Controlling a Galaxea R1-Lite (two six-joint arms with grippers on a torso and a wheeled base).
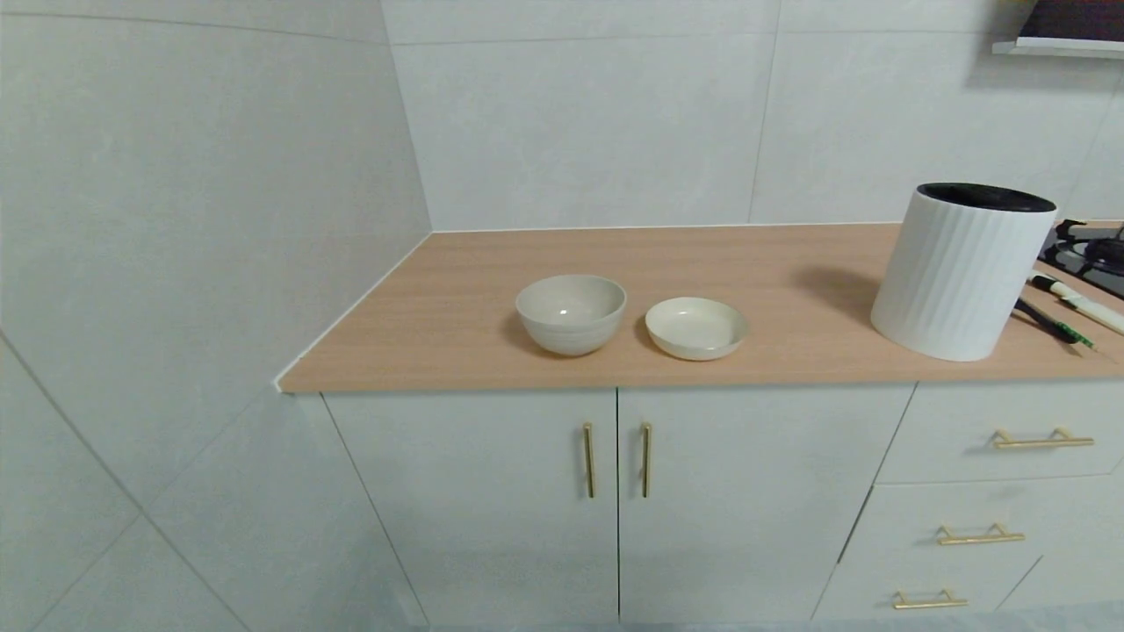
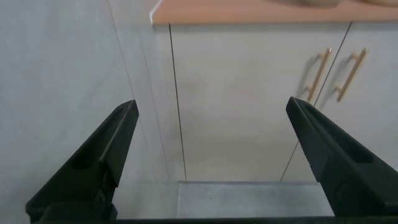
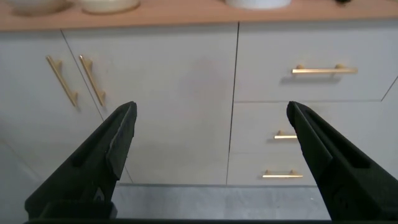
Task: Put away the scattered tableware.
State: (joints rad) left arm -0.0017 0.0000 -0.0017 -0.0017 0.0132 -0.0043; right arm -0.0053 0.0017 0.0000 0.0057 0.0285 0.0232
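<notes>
A deep cream bowl [image 1: 571,312] and a shallow cream dish [image 1: 696,327] sit side by side near the front edge of the wooden countertop [image 1: 720,263]. Their undersides peek in along the edge of the right wrist view as the bowl [image 3: 31,6] and the dish [image 3: 109,5]. My left gripper [image 2: 211,115] hangs low in front of the cabinet doors, open and holding nothing. My right gripper [image 3: 211,118] is also low, facing the cabinet front, open with nothing between its fingers.
A tall white ribbed container [image 1: 961,268] stands at the right of the counter, with utensils [image 1: 1067,316] and a stove [image 1: 1093,254] beyond it. Below are two doors with gold handles [image 1: 616,459] and drawers [image 1: 1041,439]. Tiled walls close the left and back.
</notes>
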